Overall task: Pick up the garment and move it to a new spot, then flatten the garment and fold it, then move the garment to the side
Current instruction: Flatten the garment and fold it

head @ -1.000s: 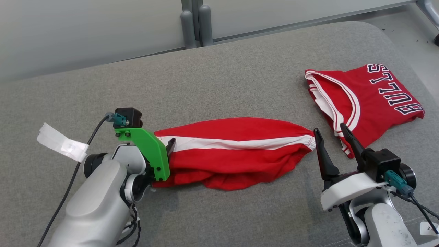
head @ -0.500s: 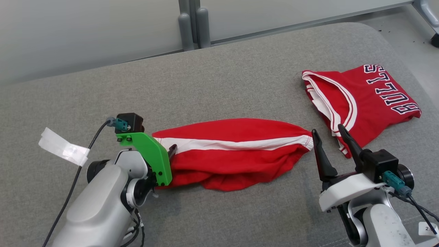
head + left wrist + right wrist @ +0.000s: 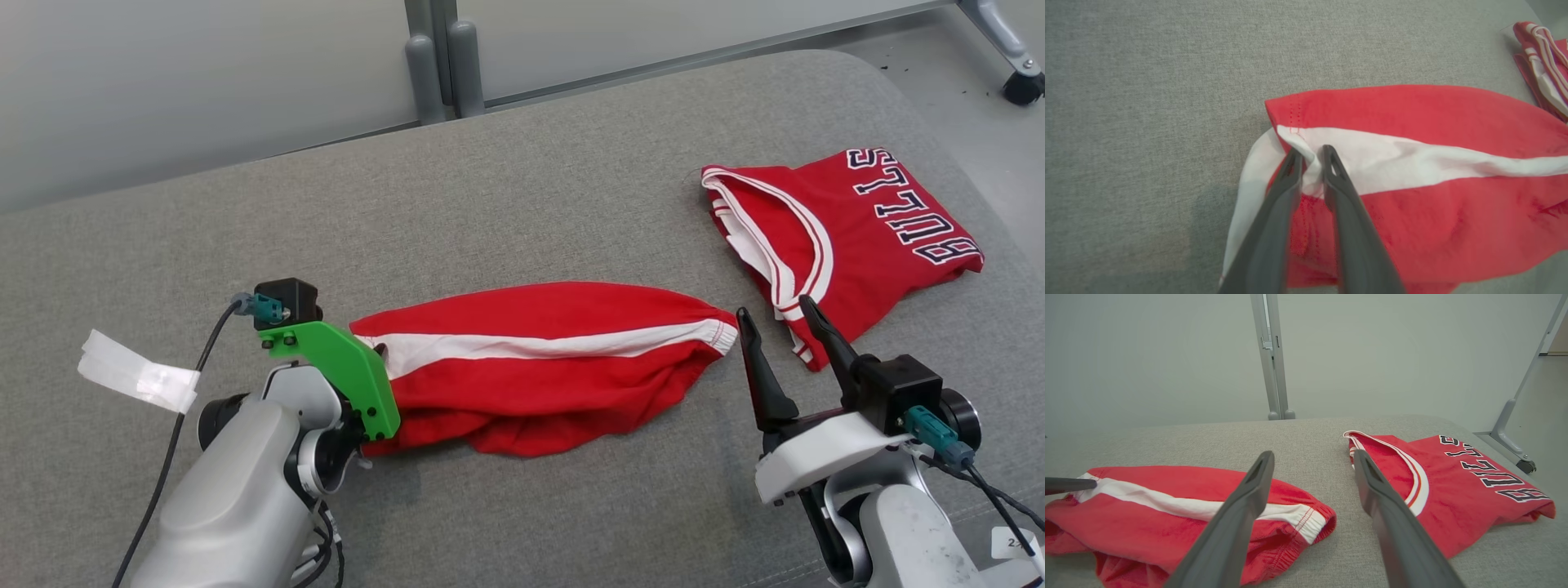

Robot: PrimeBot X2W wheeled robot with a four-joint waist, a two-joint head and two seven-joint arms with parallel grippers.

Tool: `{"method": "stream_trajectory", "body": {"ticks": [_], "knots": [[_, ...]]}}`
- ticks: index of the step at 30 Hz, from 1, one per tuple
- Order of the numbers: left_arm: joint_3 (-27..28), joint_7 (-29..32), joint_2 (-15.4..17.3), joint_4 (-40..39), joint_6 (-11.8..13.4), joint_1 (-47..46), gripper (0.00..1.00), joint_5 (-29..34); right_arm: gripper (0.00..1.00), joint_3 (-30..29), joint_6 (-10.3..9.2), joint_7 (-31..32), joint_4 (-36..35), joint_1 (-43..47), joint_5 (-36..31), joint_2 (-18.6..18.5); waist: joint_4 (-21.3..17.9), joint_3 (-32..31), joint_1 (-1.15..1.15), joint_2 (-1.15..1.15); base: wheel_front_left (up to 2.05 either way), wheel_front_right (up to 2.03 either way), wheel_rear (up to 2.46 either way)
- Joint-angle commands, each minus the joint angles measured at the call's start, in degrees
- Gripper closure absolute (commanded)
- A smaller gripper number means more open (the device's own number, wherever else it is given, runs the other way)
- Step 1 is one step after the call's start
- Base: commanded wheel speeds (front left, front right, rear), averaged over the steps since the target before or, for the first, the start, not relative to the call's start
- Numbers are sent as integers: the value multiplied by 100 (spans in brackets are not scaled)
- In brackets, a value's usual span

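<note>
The garment (image 3: 555, 367), red shorts with a white side stripe, lies lengthwise on the grey padded surface (image 3: 490, 220). My left gripper (image 3: 380, 351) sits at its left end, mostly hidden behind the green wrist mount. In the left wrist view the left gripper (image 3: 1312, 157) is shut, pinching a fold of white stripe at the hem of the garment (image 3: 1433, 204). My right gripper (image 3: 771, 310) stands open just past the elastic waistband end, touching nothing. The right wrist view shows the right gripper (image 3: 1313, 455) with its fingers wide apart, above the gap beside the garment (image 3: 1167, 514).
A folded red jersey (image 3: 849, 237) with black and white lettering lies at the right, close to my right gripper; it also appears as the jersey (image 3: 1453, 486). Grey wall panels and two posts (image 3: 433, 57) stand behind the surface. A caster wheel (image 3: 1020, 86) sits on the floor, far right.
My left gripper's fingers have come together on the white stripe at the shorts' left end. The head camera has shifted a little. The right gripper stays open in place.
</note>
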Motion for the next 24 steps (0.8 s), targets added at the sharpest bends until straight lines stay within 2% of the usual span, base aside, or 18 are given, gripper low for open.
{"method": "stream_trajectory", "body": {"ticks": [1,8,14,19,24], "knots": [[20,-111,-21,72,-15,-65,100,7,0,-20,0,-36,13,-38,-43,-6,-8,-10,0,23,0,0,0],[85,-550,-95,153,-158,-9,100,15,0,-86,0,-26,21,70,-24,-5,41,-48,0,23,0,0,0],[162,-1160,-36,-211,-241,349,100,54,0,-149,0,82,61,230,138,-6,148,-82,0,23,0,0,0],[330,-1512,85,-840,-119,870,100,-73,0,-158,0,254,127,352,391,-7,228,-104,0,23,0,0,0],[497,-1672,307,-1629,142,1409,100,-117,0,-191,0,502,204,465,619,-8,329,-115,0,23,0,0,0]]}}
